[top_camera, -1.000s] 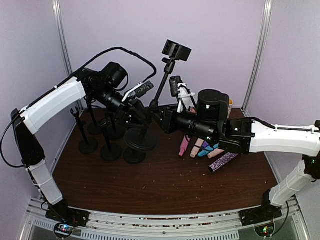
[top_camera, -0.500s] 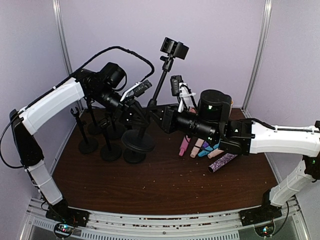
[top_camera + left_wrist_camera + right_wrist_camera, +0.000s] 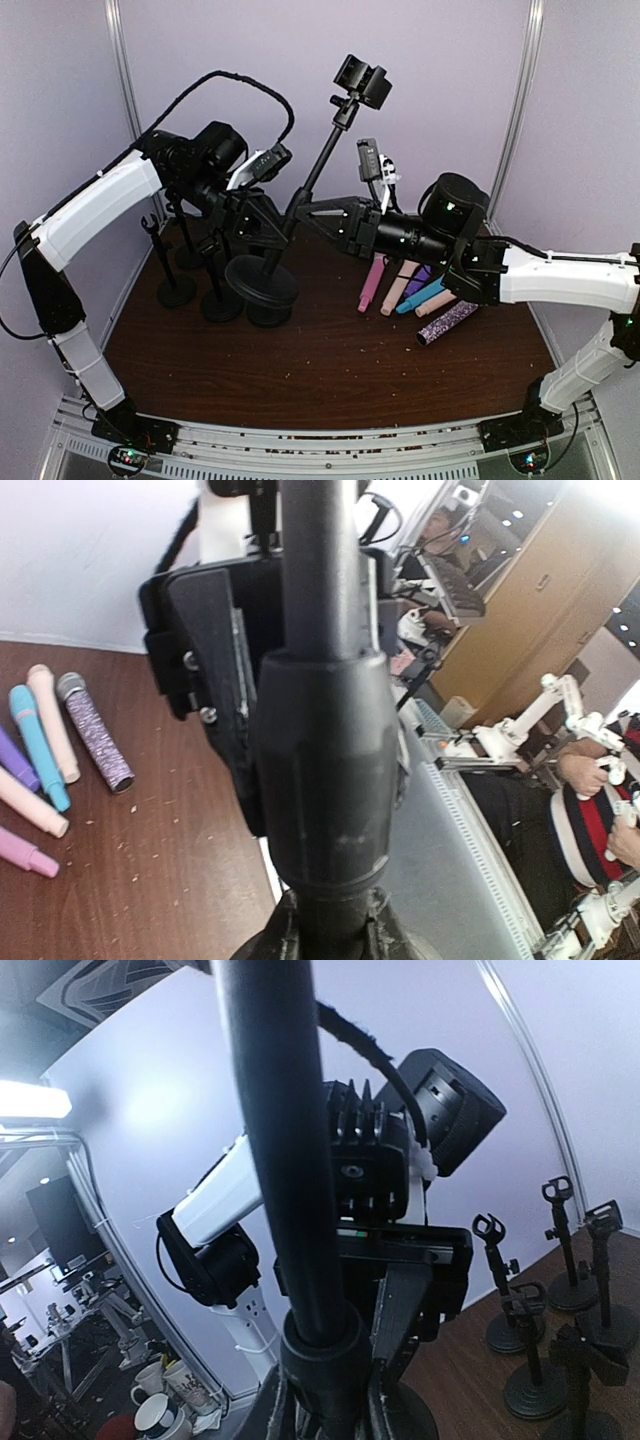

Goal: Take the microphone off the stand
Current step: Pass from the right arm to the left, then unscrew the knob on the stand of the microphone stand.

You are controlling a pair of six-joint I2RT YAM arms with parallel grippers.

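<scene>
stand (image 3: 320,165) leaning further (rightward), left gripper (image 3: 268,226) now clamped

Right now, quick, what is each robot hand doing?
Left gripper: closed on the stand pole.
Right gripper: closed on the same stand pole.

No text, label, brand or number can be read in any view. Nothing legible is seen on the stand (image 3: 320,780). Faint marks on the mugs (image 3: 150,1418) at the lower left of the right wrist view are too small and blurred to be made out.
</scene>
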